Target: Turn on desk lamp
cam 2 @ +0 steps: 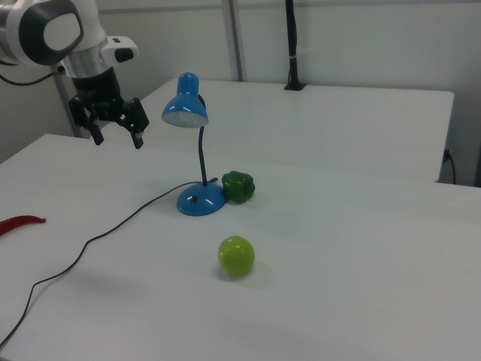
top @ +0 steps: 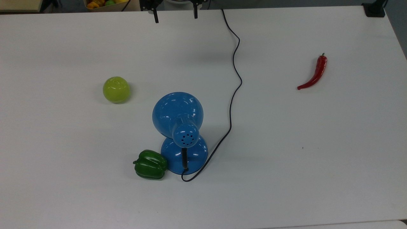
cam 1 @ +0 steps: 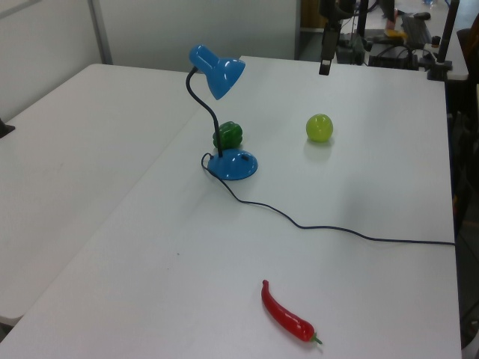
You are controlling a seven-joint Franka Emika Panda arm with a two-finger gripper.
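The desk lamp [top: 179, 127] stands on the white table [top: 318, 159], and we take it as our landmark. A green bell pepper [top: 150, 164] touches its round base [cam 1: 233, 164] on the top view's left, a green apple [top: 116, 89] lies near on the same side, and a red chili [top: 314, 73] lies well apart. The cord [top: 233, 95] trails off the base.

Our gripper [cam 2: 116, 129] hangs high and well apart from the lamp, fingers spread, grasping nothing.

We judge the reach has not begun. The switch likely sits on the base, though we cannot pick it out. We should come down over the base from the side away from the pepper, clear of the dome shade [cam 2: 185, 110] and cord, and press straight down so the lamp does not slide.
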